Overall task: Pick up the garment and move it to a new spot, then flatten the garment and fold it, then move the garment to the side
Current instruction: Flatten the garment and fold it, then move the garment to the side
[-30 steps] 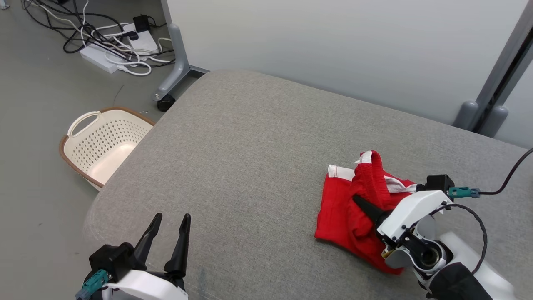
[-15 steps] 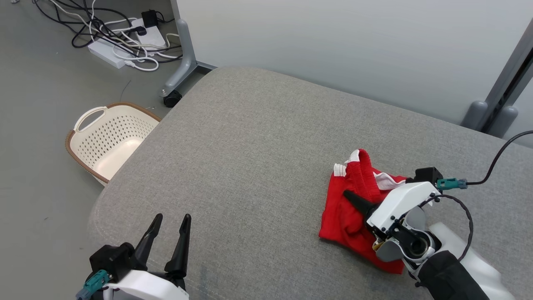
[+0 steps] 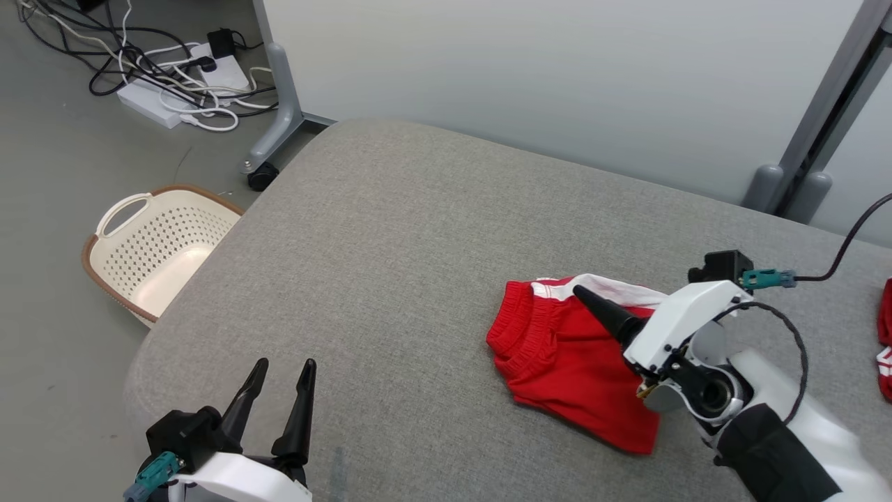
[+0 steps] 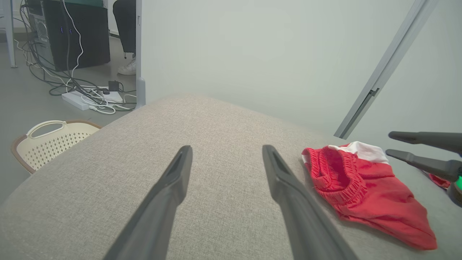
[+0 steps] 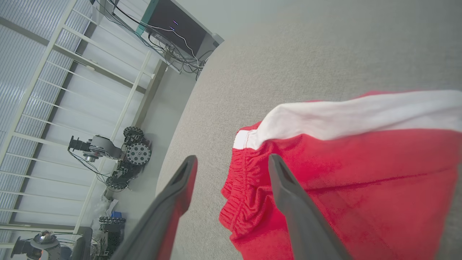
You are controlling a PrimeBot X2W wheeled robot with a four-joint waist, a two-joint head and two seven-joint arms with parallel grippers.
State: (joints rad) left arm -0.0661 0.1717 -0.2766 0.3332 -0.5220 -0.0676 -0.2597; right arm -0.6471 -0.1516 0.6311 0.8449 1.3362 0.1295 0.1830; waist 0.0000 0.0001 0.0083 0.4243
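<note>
Both left gripper [image 3: 286,364] and right gripper [image 5: 231,158] stand spread, empty. Flattening the red shorts [image 3: 564,362] looks next: you pinch waistband [image 3: 519,328] and hem [image 3: 585,425], pulling outward.

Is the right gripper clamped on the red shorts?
No: in the left wrist view the right gripper has its jaws apart with no cloth between them, and the red shorts lie loose on the grey cushion.

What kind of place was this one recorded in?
Probably a robotics lab or test room, not a home: a power strip with tangled cables on the floor, a computer tower, and wheeled robot parts beyond the padded grey table.
</note>
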